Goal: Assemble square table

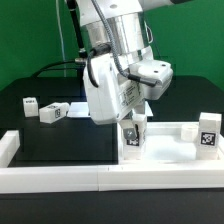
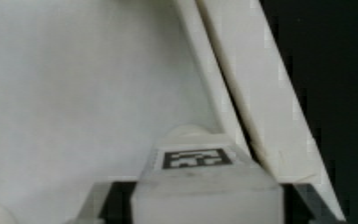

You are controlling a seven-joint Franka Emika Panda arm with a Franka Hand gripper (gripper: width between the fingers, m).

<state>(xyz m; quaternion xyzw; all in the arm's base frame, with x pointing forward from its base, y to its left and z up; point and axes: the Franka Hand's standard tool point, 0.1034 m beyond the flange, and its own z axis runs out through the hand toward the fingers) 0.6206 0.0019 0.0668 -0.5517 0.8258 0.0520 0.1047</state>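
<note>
In the exterior view my gripper [image 1: 133,126] is shut on a small white table leg [image 1: 133,140] with a black-white tag. It holds the leg upright at the near left part of the white square slab [image 1: 165,147]. In the wrist view the leg [image 2: 197,165] sits between my dark fingers [image 2: 131,203], its tag facing the camera. The slab's flat top [image 2: 87,90] fills the area beyond it. Two loose legs [image 1: 28,104] [image 1: 50,113] lie on the black table towards the exterior view's left. The arm hides the slab's far left part.
A long white low border wall [image 1: 100,180] runs along the front and turns back at both ends; in the wrist view it [image 2: 265,90] runs beside the slab. A white tagged block [image 1: 207,135] stands at the right. The marker board [image 1: 78,107] lies to the right of the loose legs.
</note>
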